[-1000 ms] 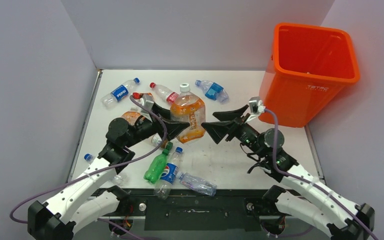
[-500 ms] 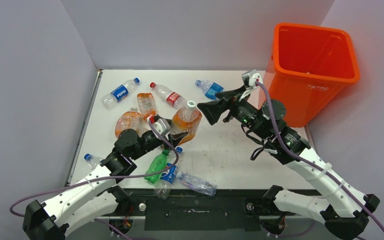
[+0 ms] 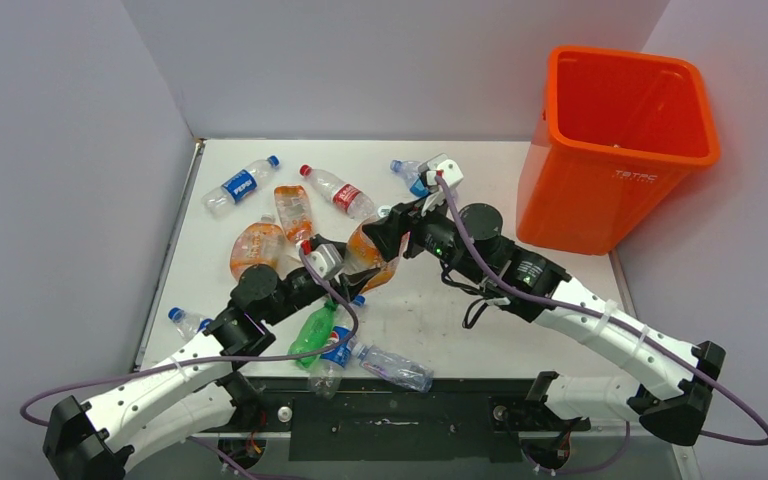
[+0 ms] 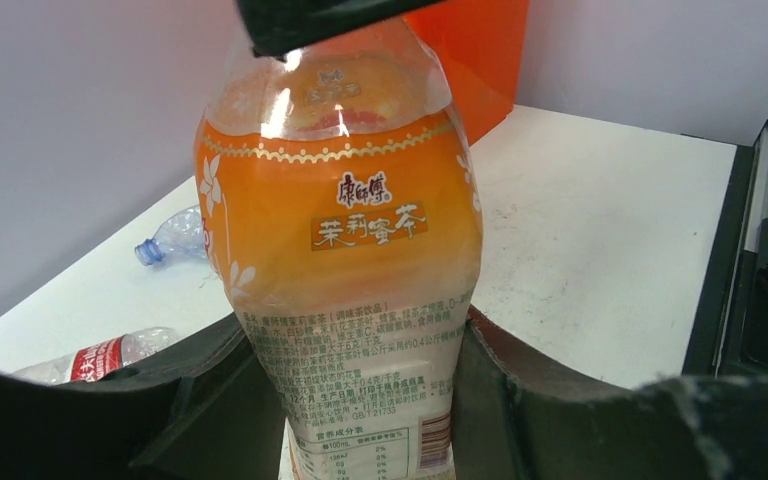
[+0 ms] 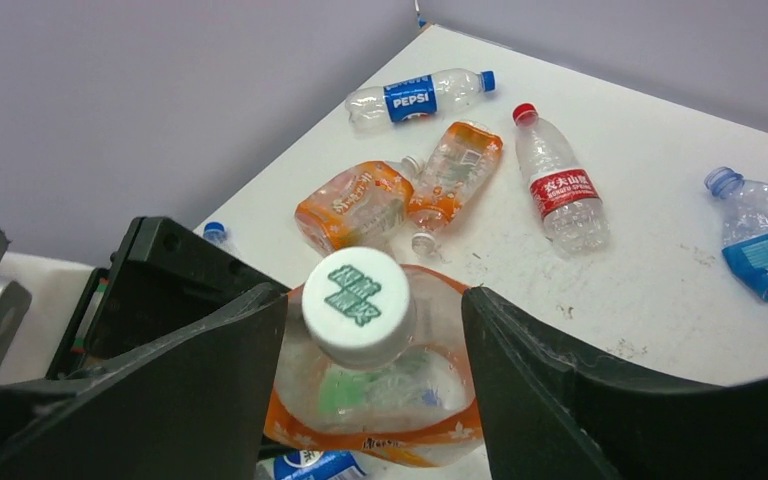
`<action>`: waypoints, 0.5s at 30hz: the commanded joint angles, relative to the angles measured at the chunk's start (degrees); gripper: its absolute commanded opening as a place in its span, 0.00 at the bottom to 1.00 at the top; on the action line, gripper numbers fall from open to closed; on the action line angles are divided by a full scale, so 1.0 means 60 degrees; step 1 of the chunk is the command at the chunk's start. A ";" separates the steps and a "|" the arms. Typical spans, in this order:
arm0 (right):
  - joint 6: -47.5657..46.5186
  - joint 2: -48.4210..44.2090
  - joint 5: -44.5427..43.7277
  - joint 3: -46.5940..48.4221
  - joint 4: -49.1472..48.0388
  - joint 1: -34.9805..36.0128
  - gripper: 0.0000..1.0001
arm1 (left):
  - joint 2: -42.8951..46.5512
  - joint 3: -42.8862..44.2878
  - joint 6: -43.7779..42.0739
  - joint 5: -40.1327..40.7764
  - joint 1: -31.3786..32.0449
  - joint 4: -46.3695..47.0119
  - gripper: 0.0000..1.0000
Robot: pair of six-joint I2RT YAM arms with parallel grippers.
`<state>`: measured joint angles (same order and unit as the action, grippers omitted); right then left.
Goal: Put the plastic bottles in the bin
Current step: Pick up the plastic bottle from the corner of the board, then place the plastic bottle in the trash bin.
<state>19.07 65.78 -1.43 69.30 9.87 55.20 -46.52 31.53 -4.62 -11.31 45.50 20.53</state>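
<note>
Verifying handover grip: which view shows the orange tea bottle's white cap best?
Right wrist: the white cap sits centre frame between the fingers, print readable. Left wrist shows only the bottle body, cap hidden. Top external: the right gripper mostly covers it.

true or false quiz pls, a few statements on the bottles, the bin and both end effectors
1. The bin stands upright at the table's far right. True.
2. The left end effector grips the tea bottle. True.
3. The tea bottle's cap is red. False: it is white with green print.
4. The right end effector hangs over the bin. False: its jaws straddle that cap.
5. A green bottle lies by the left arm. True.
</note>
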 commanded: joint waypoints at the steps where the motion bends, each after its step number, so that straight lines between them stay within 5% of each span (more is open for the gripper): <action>1: 0.0155 0.0019 -0.0632 0.0034 -0.1075 0.0072 0.59 | 0.0273 0.0012 -0.0169 0.0165 0.0283 0.0611 0.22; 4: 0.0255 0.0134 -0.0724 0.0013 -0.1285 0.0072 0.47 | 0.0325 -0.0010 -0.0278 0.0255 0.0403 0.0560 0.22; 9: 0.0367 0.0394 -0.0602 0.0103 -0.1090 0.0072 0.07 | 0.0396 -0.0023 -0.0299 0.0387 0.0504 0.0518 0.24; 11: 0.0336 0.0322 -0.0576 0.0064 -0.0997 0.0064 0.05 | 0.0459 -0.0052 -0.0279 0.0546 0.0516 0.0531 0.31; 12: 0.0304 0.0255 -0.0579 0.0022 -0.0952 0.0071 0.05 | 0.0490 -0.0067 -0.0208 0.0685 0.0532 0.0560 0.37; 15: 0.0175 -0.0024 -0.0817 0.0118 -0.0561 0.0064 0.05 | 0.0659 -0.0123 0.0083 0.1122 0.0533 0.0620 0.84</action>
<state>19.99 67.33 -4.16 69.17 6.15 55.35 -44.64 30.52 -5.08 -7.44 48.12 20.14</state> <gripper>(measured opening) 0.355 0.631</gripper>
